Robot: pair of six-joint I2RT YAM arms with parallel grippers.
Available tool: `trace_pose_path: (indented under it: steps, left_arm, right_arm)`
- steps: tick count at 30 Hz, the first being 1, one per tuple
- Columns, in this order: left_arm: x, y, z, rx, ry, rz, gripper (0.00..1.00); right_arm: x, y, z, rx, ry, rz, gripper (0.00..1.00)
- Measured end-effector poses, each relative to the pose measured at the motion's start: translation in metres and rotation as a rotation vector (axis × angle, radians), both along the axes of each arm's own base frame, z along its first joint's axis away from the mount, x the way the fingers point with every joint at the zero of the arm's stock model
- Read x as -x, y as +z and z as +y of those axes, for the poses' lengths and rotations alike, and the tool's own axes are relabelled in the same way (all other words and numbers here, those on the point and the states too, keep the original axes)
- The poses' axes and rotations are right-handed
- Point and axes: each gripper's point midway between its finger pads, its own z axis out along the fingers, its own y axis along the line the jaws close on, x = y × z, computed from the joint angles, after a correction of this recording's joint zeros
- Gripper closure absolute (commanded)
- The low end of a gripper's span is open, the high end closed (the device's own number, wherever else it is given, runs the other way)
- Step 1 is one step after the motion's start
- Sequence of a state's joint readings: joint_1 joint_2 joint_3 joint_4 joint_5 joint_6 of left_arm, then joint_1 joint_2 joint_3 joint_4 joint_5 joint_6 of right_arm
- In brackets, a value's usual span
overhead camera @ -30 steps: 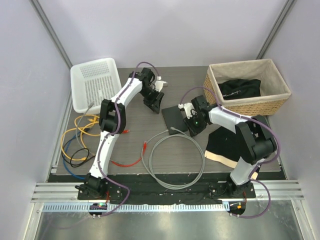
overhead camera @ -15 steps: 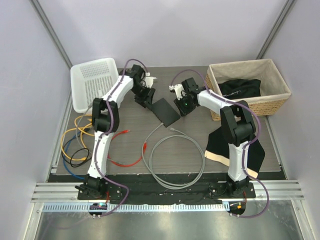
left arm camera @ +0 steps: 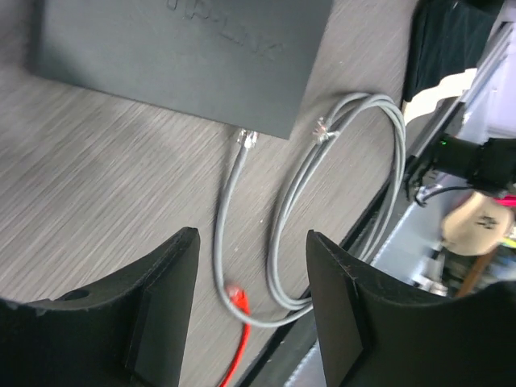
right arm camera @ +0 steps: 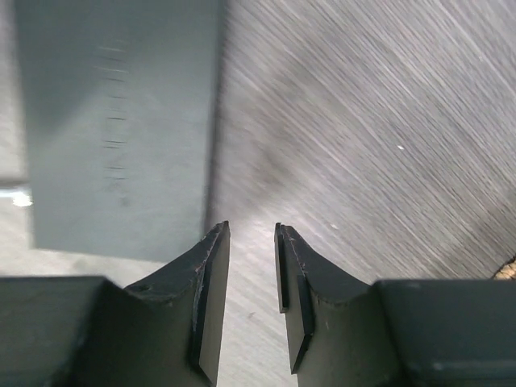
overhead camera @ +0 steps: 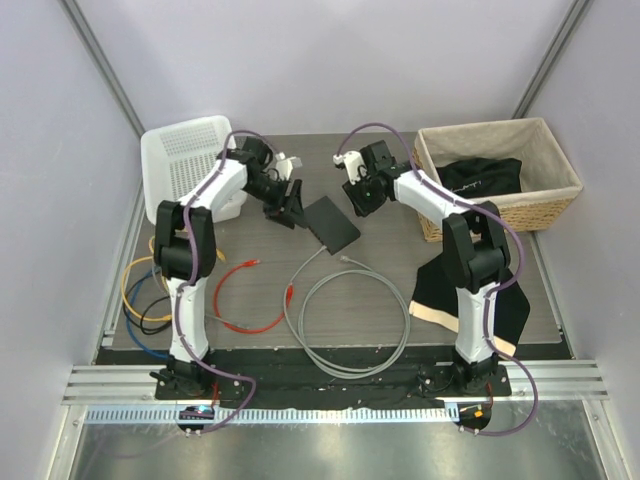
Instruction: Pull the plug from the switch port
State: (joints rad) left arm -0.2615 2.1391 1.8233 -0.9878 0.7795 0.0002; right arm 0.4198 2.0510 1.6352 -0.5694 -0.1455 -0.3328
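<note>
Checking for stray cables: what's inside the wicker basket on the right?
A crumpled black cloth lies in the wicker basket and covers most of its floor. Nothing else shows there. Whatever may be beneath the cloth is hidden.

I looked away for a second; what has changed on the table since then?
The right gripper left the switch and drew back toward the far edge, empty. The left gripper swung left toward the white basket, jaws opening. The switch slid slightly far-left and turned. Grey cable coil, red cable, cloth unchanged.
</note>
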Motion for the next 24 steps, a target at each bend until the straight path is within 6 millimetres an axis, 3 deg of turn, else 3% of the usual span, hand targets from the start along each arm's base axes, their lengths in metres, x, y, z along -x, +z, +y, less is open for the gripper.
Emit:
trace_pose_path:
  steps: [6, 11, 15, 24]
  left_arm:
    - [0.009, -0.048, -0.02, 0.015, -0.014, 0.145, 0.42]
    - [0.015, -0.071, -0.033, 0.01, -0.039, 0.19, 0.44]
    - [0.02, -0.073, -0.041, 0.032, -0.051, 0.22, 0.45]
    - [0.031, -0.075, -0.06, 0.069, -0.077, 0.269, 0.49]
  right_arm:
    - [0.023, 0.015, 0.024, -0.048, 0.058, 0.001, 0.63]
    - [0.05, 0.0, 0.03, -0.041, 0.098, 0.058, 0.63]
    - [0.062, -0.011, 0.026, -0.021, 0.102, 0.099, 0.63]
    - [0.062, -0.016, 0.024, -0.019, 0.095, 0.109, 0.62]
